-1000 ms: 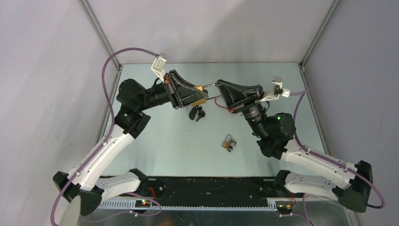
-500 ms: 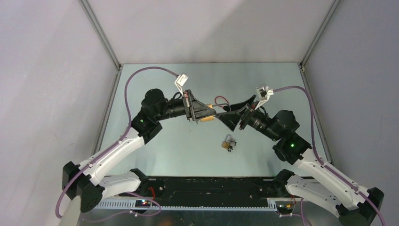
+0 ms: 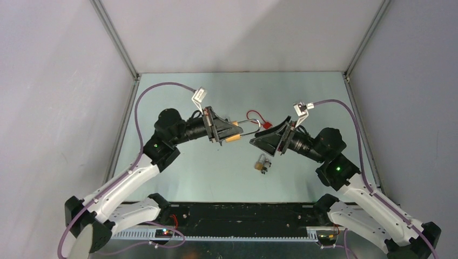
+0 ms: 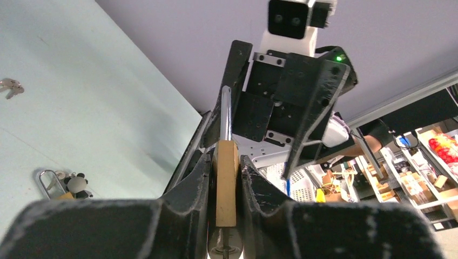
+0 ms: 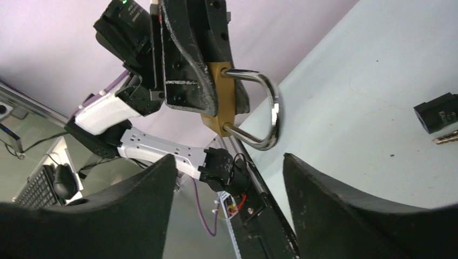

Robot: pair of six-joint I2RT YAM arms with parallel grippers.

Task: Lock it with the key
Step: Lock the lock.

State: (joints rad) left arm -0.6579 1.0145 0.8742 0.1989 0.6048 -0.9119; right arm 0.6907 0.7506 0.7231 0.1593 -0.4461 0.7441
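Note:
A brass padlock [image 3: 233, 138] with a silver shackle [image 3: 246, 125] is held in the air, my left gripper [image 3: 232, 131] shut on its body. In the left wrist view the brass body [image 4: 227, 183] sits clamped between the fingers [image 4: 197, 178], shackle [image 4: 226, 113] pointing away. My right gripper [image 3: 258, 143] faces the shackle, open and empty, a short gap from it. From the right wrist both shackle [image 5: 265, 110] ends meet the body [image 5: 219, 102]. A black-headed key [image 5: 440, 113] lies on the table at that view's right edge. The right gripper [image 5: 229, 162] stands wide.
A small brass padlock with keys attached [image 3: 262, 163] lies on the table in front of both grippers, also seen as the small padlock [image 4: 51, 183]. A red padlock [image 3: 254, 117] lies behind them. Loose silver keys [image 4: 11, 87] rest farther off. Grey walls enclose the table [image 3: 183, 162].
The right gripper went from shut at the shackle to open and has backed off slightly. Both arms have come down lower, the left still carrying the padlock.

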